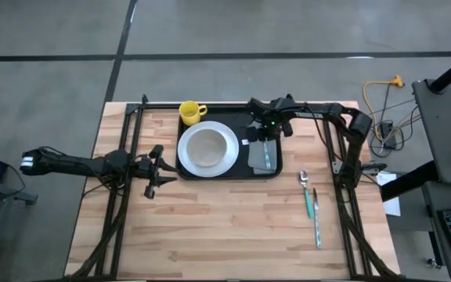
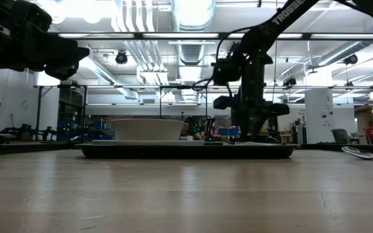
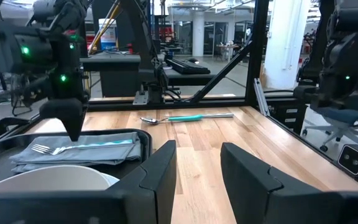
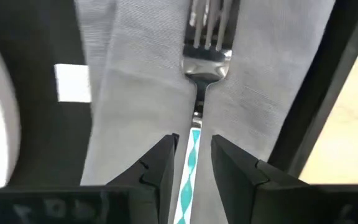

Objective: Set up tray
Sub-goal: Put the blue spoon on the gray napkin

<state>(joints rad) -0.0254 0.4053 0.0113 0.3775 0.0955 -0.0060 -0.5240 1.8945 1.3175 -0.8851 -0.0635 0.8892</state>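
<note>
**A:** What was on the table, left to right?

**B:** Left gripper (image 1: 156, 171): parked over bare wood just beside the tray's left edge, fingers parted, holding nothing. Black tray (image 1: 229, 176): at the back centre of the butcher-block table (image 1: 210, 235). Yellow mug (image 1: 191, 112): in the tray's back left corner. White plate (image 1: 207, 149): on the tray, near that mug. Grey folded napkin (image 1: 261, 157): on the tray, right of the plate. Fork (image 4: 205, 56) with a teal handle: lying lengthwise on that napkin.

**A:** And the right arm?

**B:** Right gripper (image 4: 191, 165): directly above the fork's handle, fingers slightly apart on either side of it. Whether they pinched it or had let go, I couldn't tell; the fork itself rested flat on the cloth.

**A:** Anything off the tray?

**B:** Spoon (image 1: 306, 188) with a teal handle and, just beside it, what I took for a knife (image 1: 317, 223), both on the wood right of the tray, well apart from the napkin.

**A:** So, status?

**B:** By my reckoning: mug, plate, napkin and fork placed. Spoon and knife outstanding.
</note>
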